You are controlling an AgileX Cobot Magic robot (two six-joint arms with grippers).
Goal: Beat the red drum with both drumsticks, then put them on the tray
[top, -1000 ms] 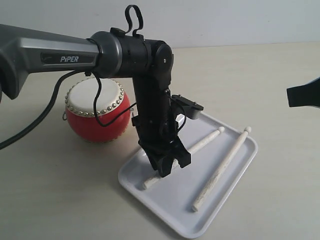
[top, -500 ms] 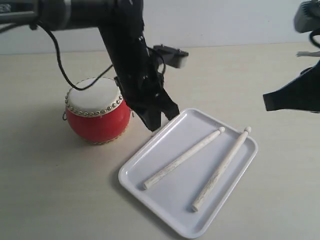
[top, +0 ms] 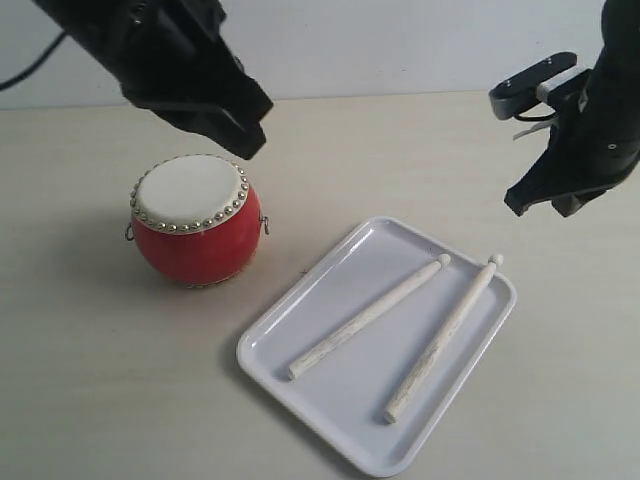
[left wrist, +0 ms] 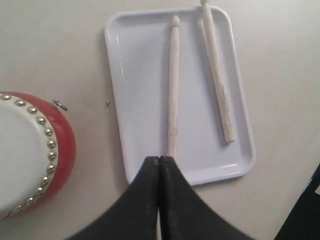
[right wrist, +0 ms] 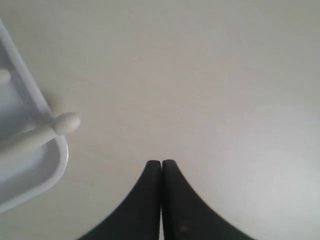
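Both pale drumsticks lie side by side on the white tray [top: 300, 340], one [top: 368, 317] nearer the drum and the other [top: 444, 337] beside it, bead tips toward the far rim. The red drum [top: 196, 220] stands left of the tray. My left gripper [top: 250, 140] hangs shut and empty high up between the drum and the tray. In the left wrist view its tips [left wrist: 159, 159] are pressed together over the tray [left wrist: 130, 75], both sticks [left wrist: 173, 90] [left wrist: 217, 80] and the drum [left wrist: 30, 150]. My right gripper [top: 545, 195] is shut and empty, raised right of the tray; its tips [right wrist: 161, 162] touch over bare table.
The tray's corner [right wrist: 47, 172] and one stick's bead tip [right wrist: 66, 123] show in the right wrist view. The beige tabletop [top: 100, 380] stretches around the drum and tray, with a pale wall [top: 400, 40] behind.
My left gripper has let go of the stick on the tray, shut, and risen up and a little left. The right arm has come further into view at the right.
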